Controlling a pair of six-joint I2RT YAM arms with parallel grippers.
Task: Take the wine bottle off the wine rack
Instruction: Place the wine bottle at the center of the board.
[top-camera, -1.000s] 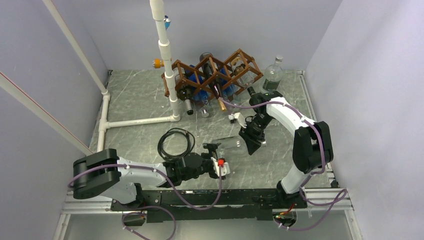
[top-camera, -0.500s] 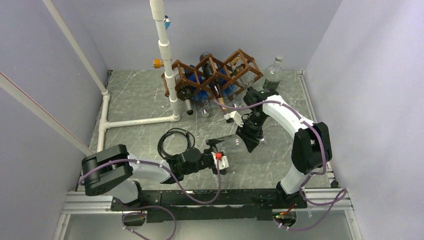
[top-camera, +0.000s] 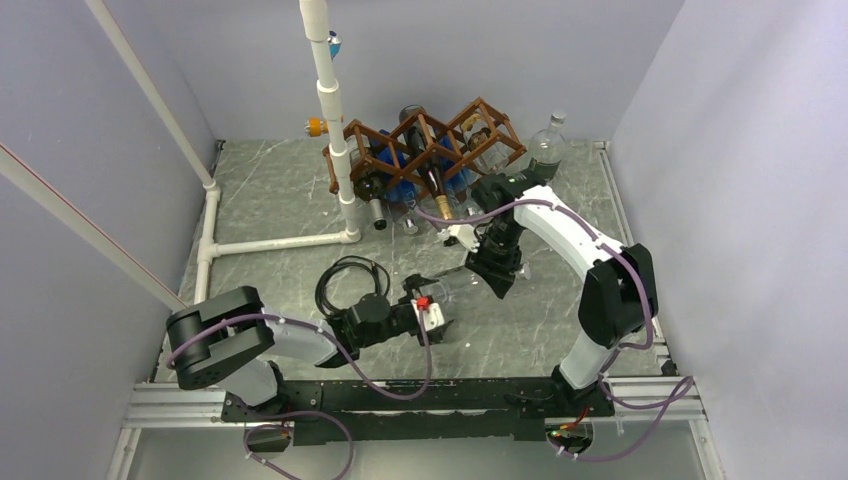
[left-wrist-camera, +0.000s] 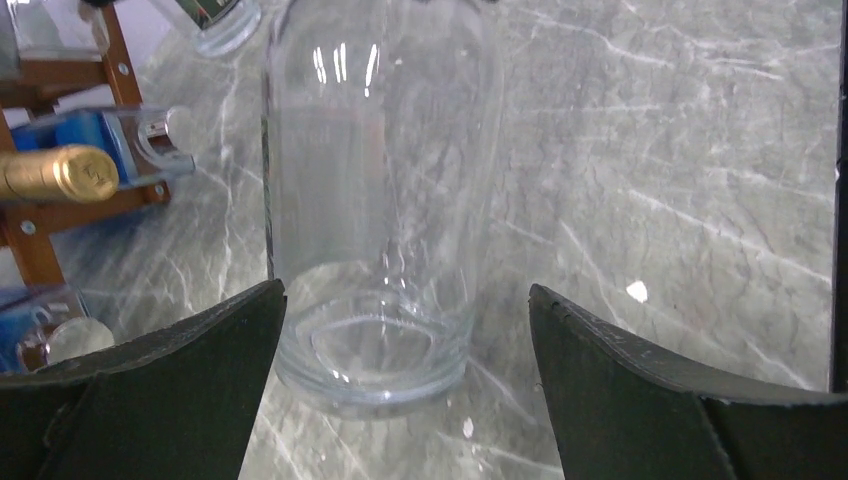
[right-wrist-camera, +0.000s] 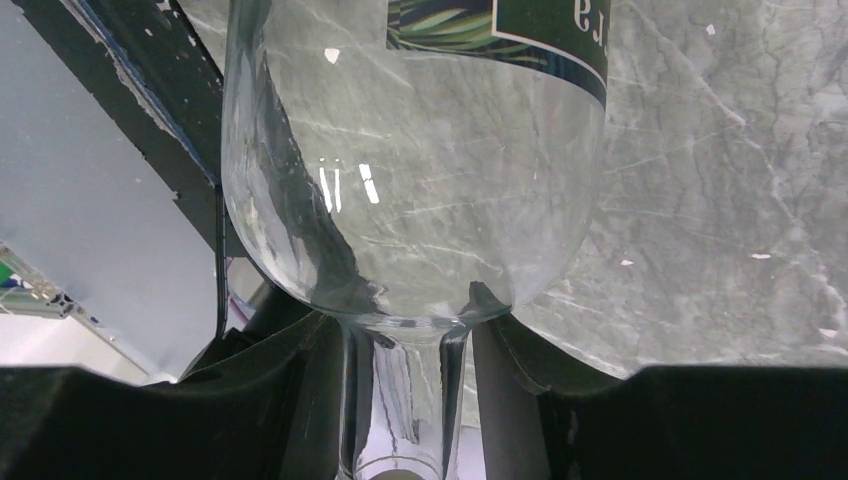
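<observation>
While the white pipe frame (top-camera: 330, 120) and a black cable coil (top-camera: 321, 288) occupy the left side of the desk (top-camera: 270, 190), the action sits just right of the coil, where the left pincer (top-camera: 438, 310) reaches in low from the near-left, its jaws spread wide and gripping nothing. Its two dark fingers (left-wrist-camera: 180, 370) bracket the base of the wine bottle (left-wrist-camera: 380, 190), a clear glass one, without visibly touching it; the bottle lies dead ahead of that pincer, base nearest. From there the long axis climbs to the right and slightly toward the back, base down-left and neck up-right, so the bottle is tilted rather than flat; whether its base rests on the desk or hangs just above cannot be told. The neck ends in the right pincer (top-camera: 490, 272), which points down from above and is clamped on it just past the shoulder, carrying the bottle. The bottle is thus out of the wine rack (top-camera: 430, 150), which stands apart behind it at the back of the desk with other bottles (top-camera: 405, 190) in its cells; a spare bottle (top-camera: 545, 152) stands upright just right of the rack. Both pincers are at the bottle, the right holding and the left only framing, so the coming move likely turns on that alignment: the left jaws would need only to shut across the body, square to its axis, for a handover, or the right arm could lower it onto its base.
</observation>
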